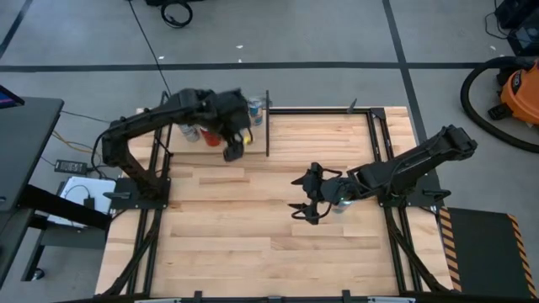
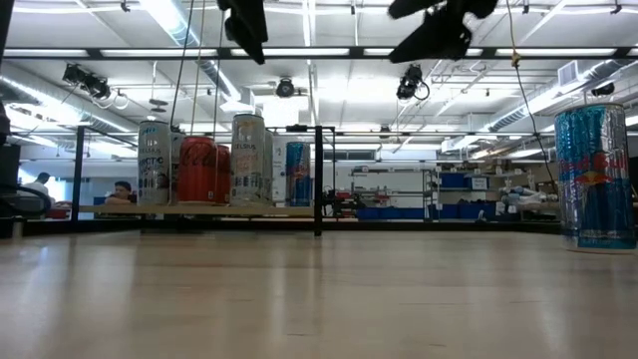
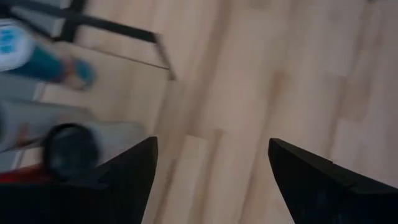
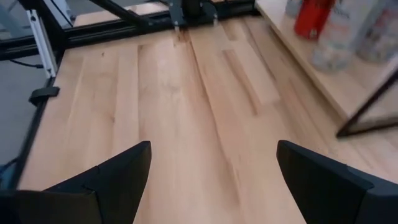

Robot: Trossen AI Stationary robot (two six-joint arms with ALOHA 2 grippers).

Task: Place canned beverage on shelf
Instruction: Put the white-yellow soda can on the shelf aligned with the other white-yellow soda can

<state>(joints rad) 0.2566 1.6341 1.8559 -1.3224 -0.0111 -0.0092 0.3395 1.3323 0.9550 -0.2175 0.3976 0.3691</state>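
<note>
- One can [image 2: 595, 177] stands on the table at the right, just by the right gripper [image 1: 308, 194], whose fingers gape empty.
- Several cans already stand on the shelf [image 2: 204, 210]; the left gripper [image 1: 233, 150], spread and empty, hangs just beside it.
- Next, I judge: the right gripper must grasp that can.
- Only the low view shows the can whole.

Shelf [image 2: 199, 210] pale wood, black uprights. On shelf: red cans [image 2: 201, 171], silver-white cans [image 2: 250, 160], white-teal can [image 2: 154, 163], blue-silver can [image 2: 297, 174]. Off shelf on tabletop [image 2: 319, 299], light wood: blue-silver checked can [image 2: 596, 178].
</note>
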